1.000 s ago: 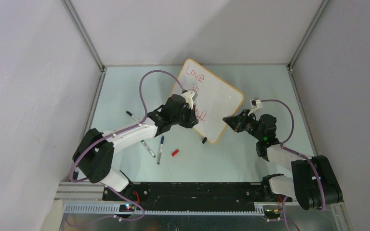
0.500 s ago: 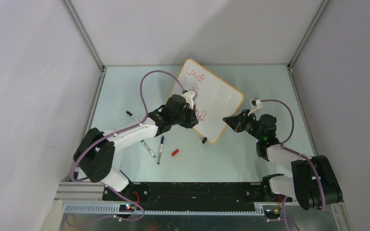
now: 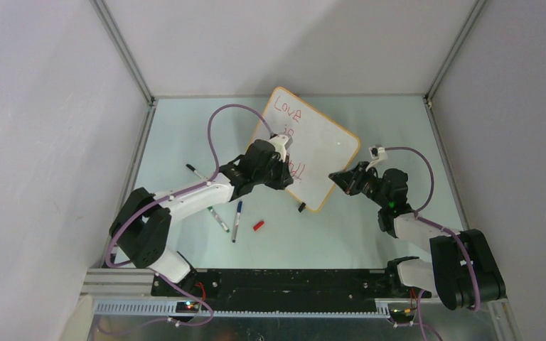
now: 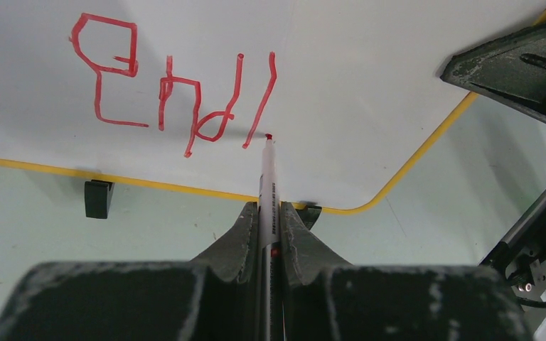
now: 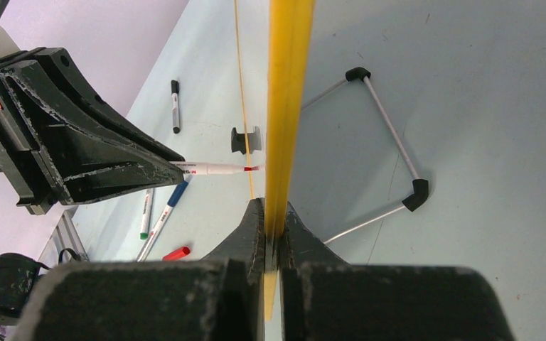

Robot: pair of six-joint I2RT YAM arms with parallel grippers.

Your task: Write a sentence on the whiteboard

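Observation:
The whiteboard (image 3: 320, 145) stands tilted on the table with an orange-tan frame. The red sentence (image 3: 286, 108) reads "Love", "is" and, in the left wrist view, "Endl" (image 4: 178, 99). My left gripper (image 4: 266, 213) is shut on a red marker (image 4: 267, 177). The marker's tip rests at the foot of the last stroke. From above, the left gripper (image 3: 284, 174) covers part of the third line. My right gripper (image 5: 275, 213) is shut on the whiteboard's yellow edge (image 5: 288, 106), and from above the right gripper (image 3: 338, 175) sits at the board's right side.
A black pen (image 3: 196, 171), a blue pen (image 3: 237, 220), a green-capped pen (image 3: 219, 220) and a red cap (image 3: 259, 225) lie left of the board. A black clip foot (image 3: 301, 207) sits at its lower edge. A wire stand (image 5: 391, 142) props it behind.
The left arm has shifted very slightly with the marker. The right arm and the board have stayed still.

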